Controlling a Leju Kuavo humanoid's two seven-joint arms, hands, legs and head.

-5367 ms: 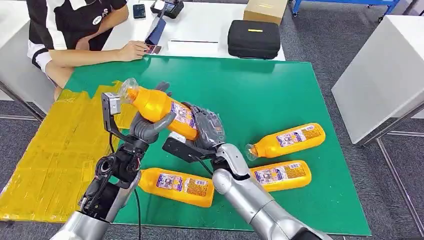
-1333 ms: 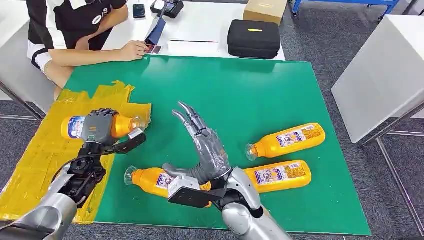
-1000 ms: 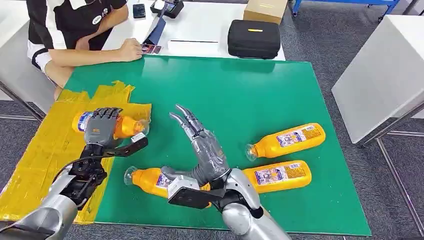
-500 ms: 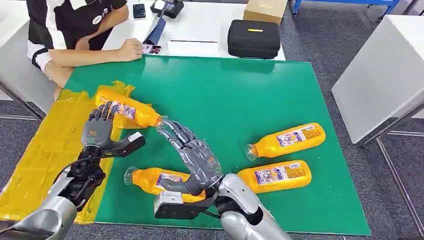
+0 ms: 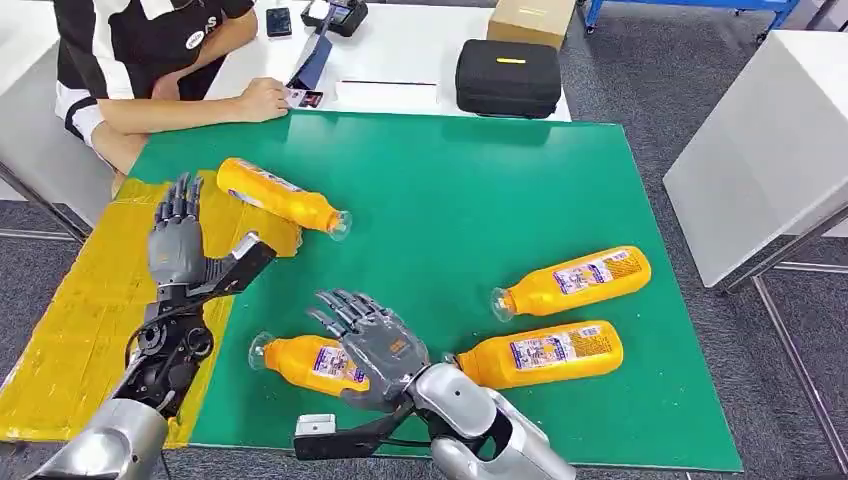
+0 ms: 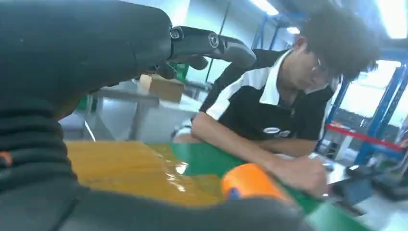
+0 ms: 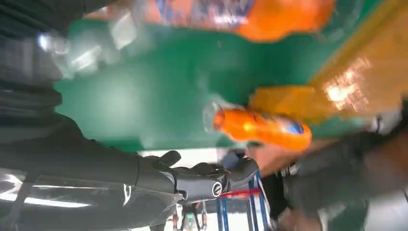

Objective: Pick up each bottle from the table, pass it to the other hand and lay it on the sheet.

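Over the green-covered desk (image 5: 480, 190) we go: the robot's left hand (image 5: 175, 245) is up above the crinkled yellow plastic sheet (image 5: 90, 320) at the desk's left edge, fingers spread and straight, palm empty, holding nothing at all. Beside it, toward the far-left corner, an orange plastic bottle with a printed label and clear cap (image 5: 282, 196) lies on its side, its base end over the sheet's far corner and its capped neck out on the green cover, apart from the hand. The right hand (image 5: 375, 342) hovers low near the front edge, fingers splayed and loose, gripping nothing; it sits right over the body of a second orange bottle (image 5: 300, 360) lying on the green with its cap toward the sheet, though whether the palm touches it cannot be told. Two more orange bottles rest toward the right side, one (image 5: 572, 281) angled with its cap toward the middle, the other (image 5: 545, 352) just nearer the front edge. A person in a black-and-white shirt (image 5: 140, 60) leans on the white table beyond the far edge, where a black zip case (image 5: 508, 77) and a brown cardboard box (image 5: 532, 18) also sit.
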